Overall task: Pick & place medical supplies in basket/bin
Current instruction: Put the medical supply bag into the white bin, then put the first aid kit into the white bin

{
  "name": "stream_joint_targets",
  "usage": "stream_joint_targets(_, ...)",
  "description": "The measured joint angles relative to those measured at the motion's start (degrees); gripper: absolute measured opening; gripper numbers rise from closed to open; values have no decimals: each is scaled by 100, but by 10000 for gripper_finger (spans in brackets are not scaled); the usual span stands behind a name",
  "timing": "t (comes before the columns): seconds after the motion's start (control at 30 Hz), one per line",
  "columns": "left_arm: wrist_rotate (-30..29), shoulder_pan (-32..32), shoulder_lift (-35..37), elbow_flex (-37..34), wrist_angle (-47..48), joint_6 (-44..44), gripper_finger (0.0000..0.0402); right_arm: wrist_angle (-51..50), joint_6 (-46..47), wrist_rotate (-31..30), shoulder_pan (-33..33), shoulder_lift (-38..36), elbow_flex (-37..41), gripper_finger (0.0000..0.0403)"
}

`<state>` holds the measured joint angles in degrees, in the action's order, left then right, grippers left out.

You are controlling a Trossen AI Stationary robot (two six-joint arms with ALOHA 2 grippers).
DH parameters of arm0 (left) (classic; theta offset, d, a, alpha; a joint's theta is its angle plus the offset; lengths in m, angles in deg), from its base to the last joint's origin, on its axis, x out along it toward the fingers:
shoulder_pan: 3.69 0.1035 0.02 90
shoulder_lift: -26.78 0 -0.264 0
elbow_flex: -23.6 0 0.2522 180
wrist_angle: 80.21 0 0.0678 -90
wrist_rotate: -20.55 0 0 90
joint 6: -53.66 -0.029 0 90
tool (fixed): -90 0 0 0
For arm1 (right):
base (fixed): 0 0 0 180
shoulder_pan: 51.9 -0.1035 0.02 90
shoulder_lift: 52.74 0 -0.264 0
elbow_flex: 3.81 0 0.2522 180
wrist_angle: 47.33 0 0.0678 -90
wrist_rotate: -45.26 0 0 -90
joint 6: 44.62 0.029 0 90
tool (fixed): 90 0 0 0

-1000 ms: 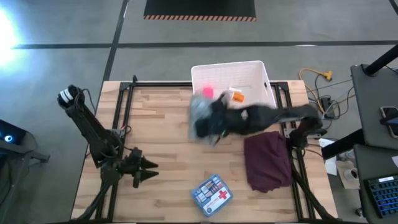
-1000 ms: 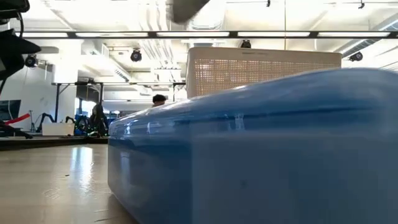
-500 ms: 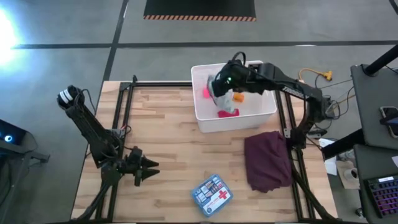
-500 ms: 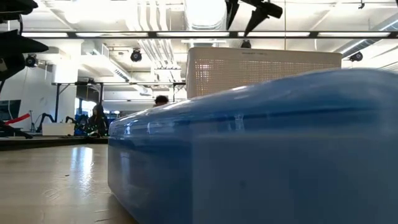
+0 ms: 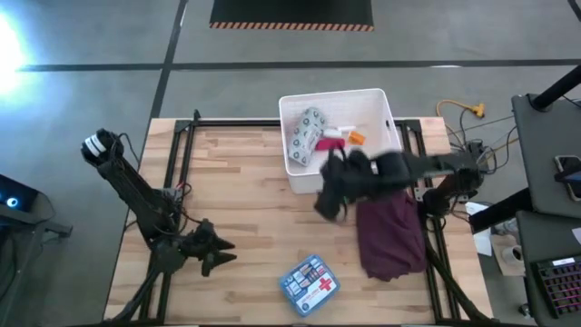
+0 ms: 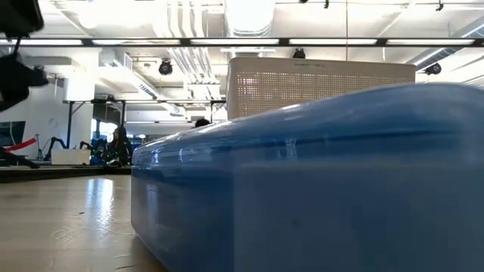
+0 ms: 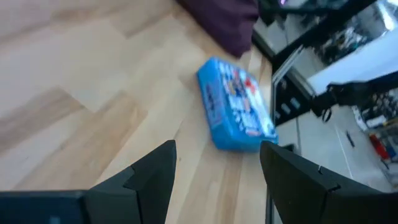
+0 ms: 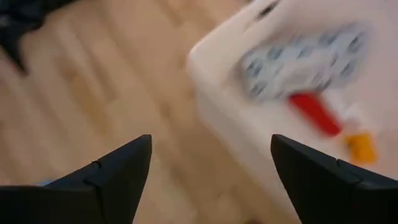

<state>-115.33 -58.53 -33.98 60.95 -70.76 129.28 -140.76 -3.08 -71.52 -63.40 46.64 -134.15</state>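
Note:
The white bin (image 5: 386, 116) stands at the table's far middle. Inside it lie the grey-green dotted pouch (image 5: 307, 138), a red tube (image 5: 332, 136) and an orange pill bottle (image 5: 356, 138); the right wrist view shows the pouch (image 8: 305, 62) there too. My right gripper (image 5: 324, 203) hovers open just off the bin's near side, holding nothing. The blue first-aid box (image 5: 310, 284) lies flat near the table's front edge. My left gripper (image 5: 216, 256) stands open to the box's left, pointing toward the box (image 7: 236, 106).
A dark maroon cloth (image 5: 392, 234) lies bunched on the table's right side, near my right arm. The blue box fills the low view (image 6: 318, 181), with the bin's wall (image 6: 318, 83) behind it. Bare wood stretches between the two arms.
My right gripper has carried the dotted pouch up over the bin, opened and let it go. The pouch now lies in the bin's left part. The gripper has then drawn back toward the table's near edge, outside the bin. My left gripper has sunk slightly.

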Motion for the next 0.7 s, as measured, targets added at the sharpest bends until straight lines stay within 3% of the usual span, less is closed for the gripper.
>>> stream_joint_targets(0.1, 572, 340, -193, 2, -150, -155, 216, -186, 1105, 123, -683, 76, 196, 308)
stream_joint_targets(0.3, 2143, 1435, -686, 9, -1337, -1323, 216, -181, 3421, 1068, -1710, 262, 952, 289)
stream_joint_targets(0.53, 3498, 2393, -1539, 617, -1498, -2246, 216, 916, 5326, 1841, -2557, 520, 1847, 278)
stream_joint_targets(0.7, 4345, 2641, -2488, 1470, -1344, -3046, 216, 1869, 6012, 1977, -2831, 761, 2272, 272)
